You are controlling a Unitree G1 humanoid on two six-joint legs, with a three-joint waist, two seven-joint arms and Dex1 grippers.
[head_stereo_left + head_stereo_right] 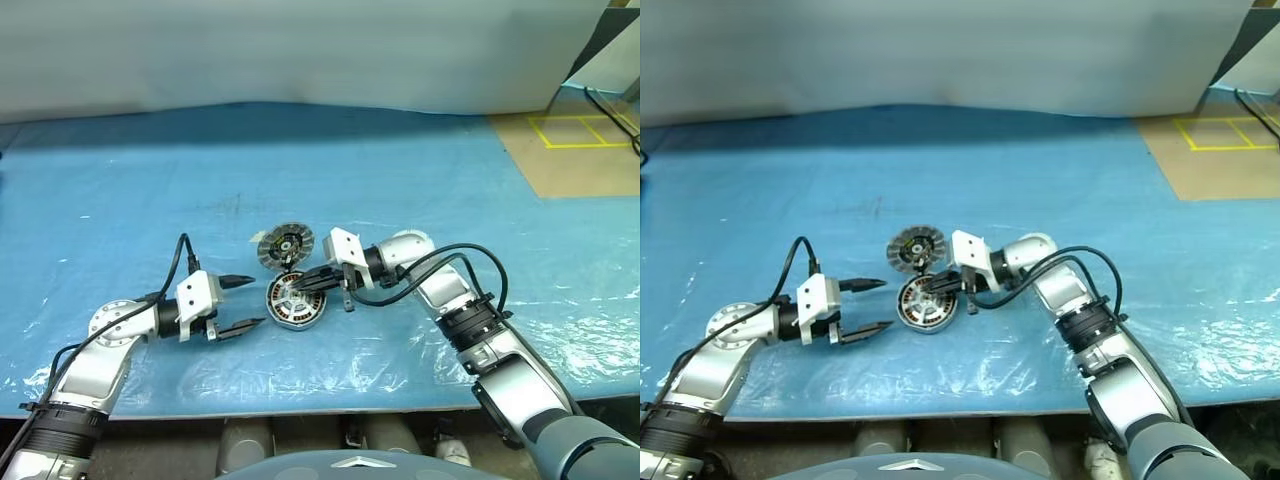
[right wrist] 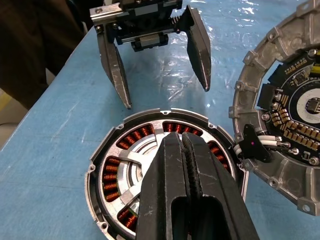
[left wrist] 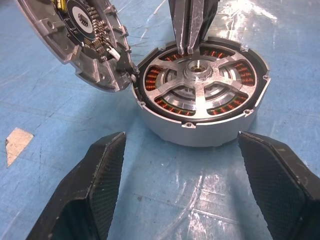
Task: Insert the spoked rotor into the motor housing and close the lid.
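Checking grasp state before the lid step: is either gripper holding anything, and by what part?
Nothing is held. The right gripper is shut, its tips over the spoked rotor already seated in the motor housing. The left gripper is open beside it.

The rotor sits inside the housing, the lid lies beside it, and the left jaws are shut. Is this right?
One thing is wrong: the left gripper has its jaws open, as the left wrist view shows. The rotor does sit inside the housing, with the lid beside it.
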